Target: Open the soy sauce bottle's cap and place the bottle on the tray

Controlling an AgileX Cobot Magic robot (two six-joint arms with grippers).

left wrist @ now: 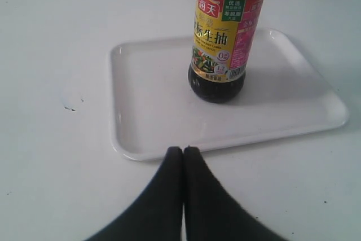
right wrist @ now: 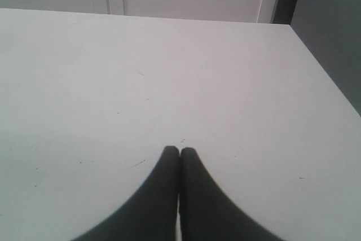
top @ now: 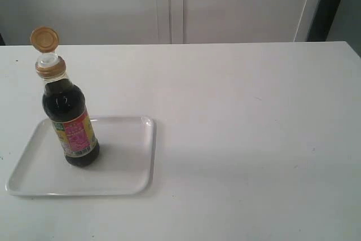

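The soy sauce bottle (top: 70,119) stands upright on the white tray (top: 124,167) at the left of the table. Its copper-orange cap (top: 44,39) is flipped open and stands up behind the white spout. In the left wrist view the bottle (left wrist: 223,49) shows its yellow and pink label, and the tray (left wrist: 152,105) lies under it. My left gripper (left wrist: 183,149) is shut and empty, hovering just outside the tray's rim, apart from the bottle. My right gripper (right wrist: 179,149) is shut and empty over bare table. Neither gripper shows in the exterior view.
The white table (top: 254,128) stretches to the right of the tray. A pale wall with panel seams (top: 175,4) runs behind the table's far edge. A dark strip (top: 333,4) stands at the back right corner.
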